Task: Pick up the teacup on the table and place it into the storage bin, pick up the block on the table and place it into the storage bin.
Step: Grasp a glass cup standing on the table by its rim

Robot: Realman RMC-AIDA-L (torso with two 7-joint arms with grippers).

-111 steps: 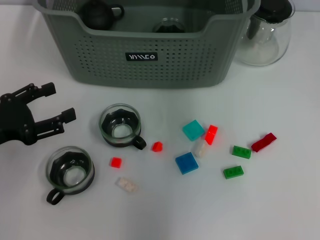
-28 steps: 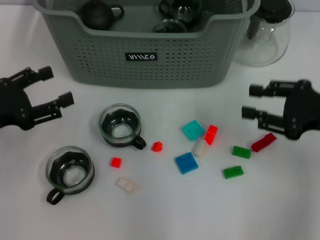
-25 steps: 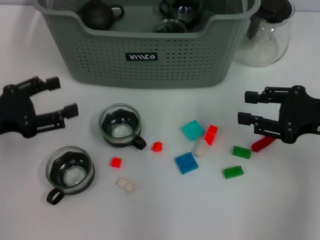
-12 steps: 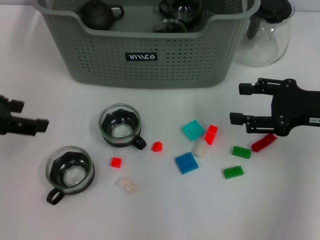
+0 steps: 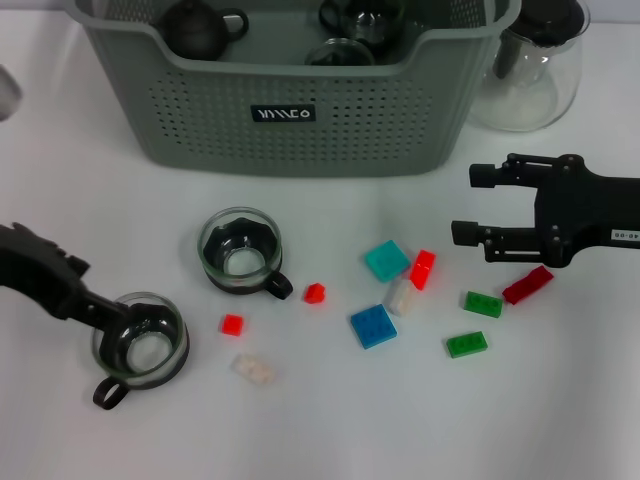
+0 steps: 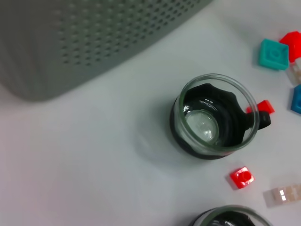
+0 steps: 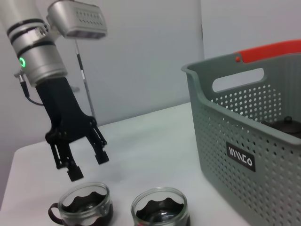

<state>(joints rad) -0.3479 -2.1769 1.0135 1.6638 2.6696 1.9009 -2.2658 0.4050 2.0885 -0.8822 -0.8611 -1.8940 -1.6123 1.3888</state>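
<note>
Two glass teacups with dark holders stand on the white table, one (image 5: 240,251) in front of the storage bin (image 5: 290,100) and one (image 5: 140,342) at the near left. My left gripper (image 5: 100,308) hangs open just above the near-left teacup's rim; the right wrist view shows the left gripper (image 7: 87,165) with its fingers spread over that teacup (image 7: 80,207). The left wrist view looks down on the other teacup (image 6: 214,115). Several small blocks lie right of centre, among them a red block (image 5: 422,268). My right gripper (image 5: 468,205) is open, just right of it, holding nothing.
A dark teapot (image 5: 200,25) and glass cups (image 5: 360,15) lie inside the bin. A clear glass pot with a black lid (image 5: 530,65) stands at the back right. Green blocks (image 5: 482,303), a blue block (image 5: 373,325) and a teal block (image 5: 386,259) are scattered nearby.
My left gripper has swung down and toward the near-left teacup, now over its rim. My right gripper has come far in from the right and opened.
</note>
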